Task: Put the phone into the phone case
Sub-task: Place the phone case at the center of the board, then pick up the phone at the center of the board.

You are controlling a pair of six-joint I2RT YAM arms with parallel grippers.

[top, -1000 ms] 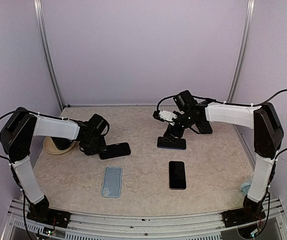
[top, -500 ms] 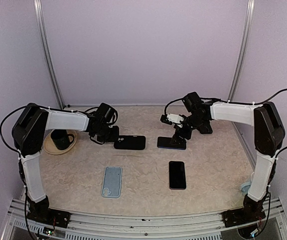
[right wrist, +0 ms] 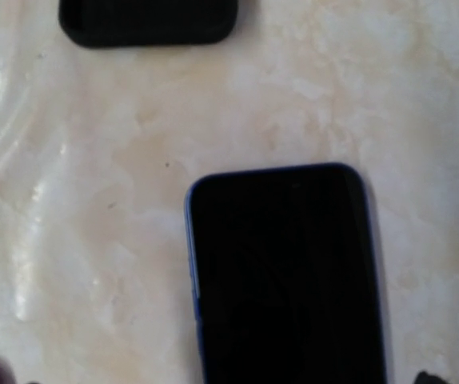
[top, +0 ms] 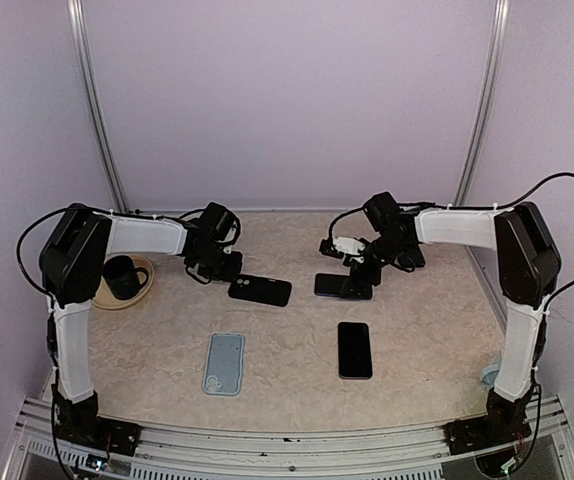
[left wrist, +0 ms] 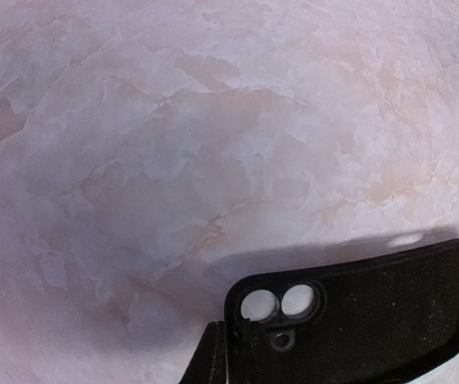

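The right gripper point(top: 357, 271) hangs just over the phone point(top: 344, 286). Its jaws are as wide as they go and it holds nothing. In the right wrist view the phone lies straight below, screen up. Its long side runs away from the camera, so the jaws seem to stand beside its two long edges. I think the gripper only has to go down and squeeze. The black case point(top: 260, 290) is to the left of the phone, near it but not touching. Its long side runs left to right too. The left gripper point(top: 227, 274) is almost closed but opening, and lets go of the case at the end with the camera holes point(left wrist: 297, 301). I cannot tell if the case rests on the table point(top: 437, 330) or hangs just above it. So the right arm is nearer the phone, and the left arm is letting go of the case. A second phone point(top: 355, 350) and a pale blue case point(top: 224, 363) lie nearer the front, well apart from both grippers.
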